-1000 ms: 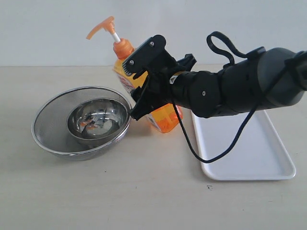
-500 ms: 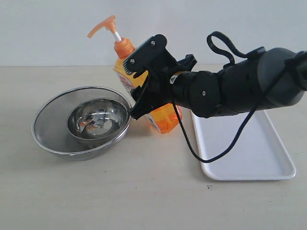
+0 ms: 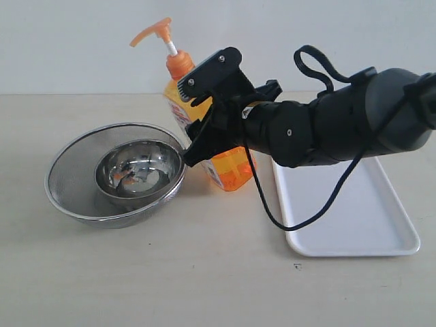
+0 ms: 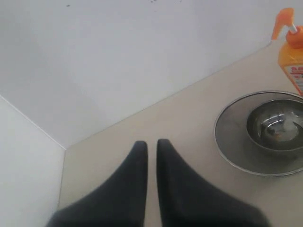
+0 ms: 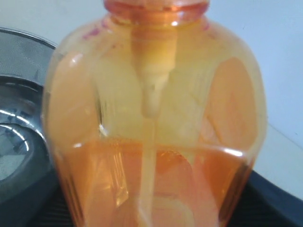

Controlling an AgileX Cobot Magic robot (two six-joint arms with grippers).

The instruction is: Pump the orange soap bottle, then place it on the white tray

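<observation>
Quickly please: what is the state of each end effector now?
Left end effector: closed, empty.
Right end effector: closed on the bottle.

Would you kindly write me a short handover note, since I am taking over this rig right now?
Left gripper: fingers together, holding nothing, over the table away from the work.
Right gripper: shut on the body of the orange soap bottle.
Bottle: tilted, between the mesh strainer holding the steel bowl and the white tray; not on the tray. Pump head up.
Done: bottle grasped. Orange flecks in the bowl may be soap; pumping unconfirmed.
To do: pump if needed, then set the bottle on the tray.
</observation>
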